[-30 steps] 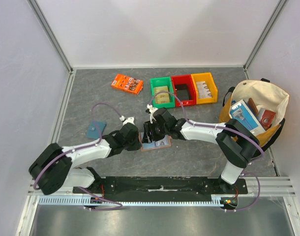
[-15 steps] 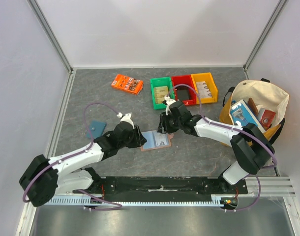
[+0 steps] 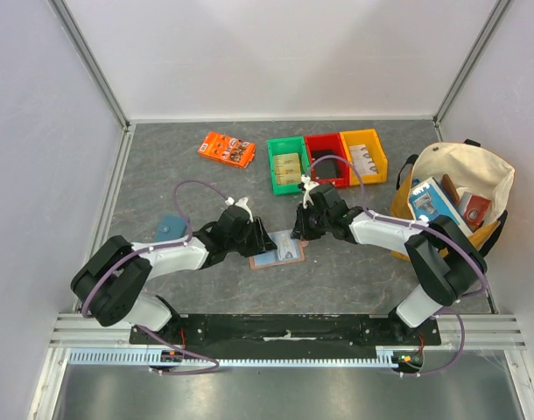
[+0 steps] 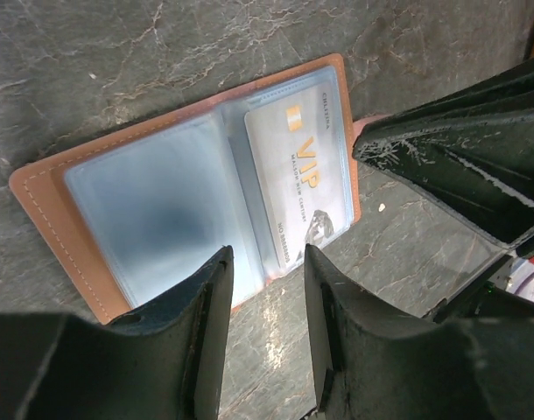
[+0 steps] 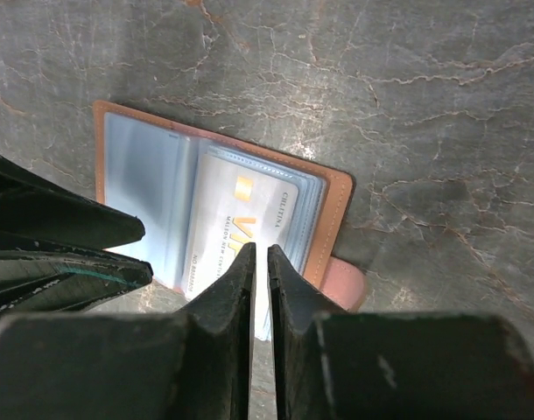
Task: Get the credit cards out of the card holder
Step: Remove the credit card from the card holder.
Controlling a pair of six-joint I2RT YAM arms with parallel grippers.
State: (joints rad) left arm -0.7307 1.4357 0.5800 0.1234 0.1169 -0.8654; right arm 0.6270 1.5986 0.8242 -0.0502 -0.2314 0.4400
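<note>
The card holder [image 3: 280, 254] lies open and flat on the table, tan leather with light blue sleeves [image 4: 153, 206]. A silver VIP card [image 4: 302, 166] sits in its right half and also shows in the right wrist view [image 5: 223, 219]. The snap tab [image 5: 341, 284] sticks out at the holder's right edge. My left gripper [image 3: 254, 240] is open and empty, with its tips [image 4: 267, 258] at the holder's near edge. My right gripper [image 3: 300, 232] is almost closed, and its tips [image 5: 260, 254] are by the card's right edge. Only a thin slit is left between its fingers.
A flat teal pouch [image 3: 169, 229] lies behind the left arm. An orange packet [image 3: 226, 149] lies at the back left. Green [image 3: 288, 164], red [image 3: 326, 159] and yellow [image 3: 364, 156] bins stand at the back. A stuffed cloth bag [image 3: 460, 197] stands at the right.
My right gripper came off the holder's middle, drew back right, then settled at its right edge. My left gripper moved right to the holder's left side. The holder shifted slightly.
</note>
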